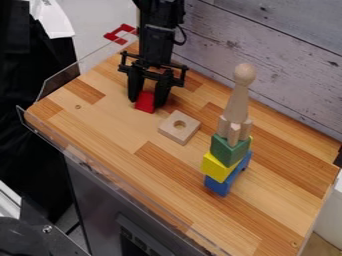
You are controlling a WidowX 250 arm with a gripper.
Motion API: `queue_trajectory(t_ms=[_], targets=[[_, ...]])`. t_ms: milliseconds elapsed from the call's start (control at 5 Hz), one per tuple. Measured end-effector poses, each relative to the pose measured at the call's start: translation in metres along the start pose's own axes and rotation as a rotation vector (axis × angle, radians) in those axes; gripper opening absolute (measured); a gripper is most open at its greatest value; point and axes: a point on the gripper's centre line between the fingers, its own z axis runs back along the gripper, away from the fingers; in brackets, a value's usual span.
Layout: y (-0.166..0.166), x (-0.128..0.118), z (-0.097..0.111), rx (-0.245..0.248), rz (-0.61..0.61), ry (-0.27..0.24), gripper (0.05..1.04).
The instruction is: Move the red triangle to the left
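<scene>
Near the top left of the wooden table [100,132], we see the black claw [146,104] down at the red block [144,103]. Just beside them we spot a flat wooden block [174,135] with a round hole. Farther right, we see a tall, colorful block tower [227,150].

The black robot arm [159,37] enters from the top edge, left of centre, its wrist pointing down and its forearm nearly upright in the view. The black gripper [145,104] hangs beneath, tips lowermost, its two fingers [162,94] side by side, drawn partway in, a narrow gap between them.
</scene>
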Motion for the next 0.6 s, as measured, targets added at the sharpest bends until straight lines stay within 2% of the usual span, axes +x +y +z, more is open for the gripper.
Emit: queue_trajectory(t_ms=[200, 400, 600], targets=[[-0.001, 0.002, 0.000, -0.016, 0.003, 0.003, 0.876], [-0.005, 0.000, 0.006, -0.039, -0.019, -0.011, 0.997], [-0.008, -0.017, 0.040, -0.060, -0.036, -0.088, 0.997]])
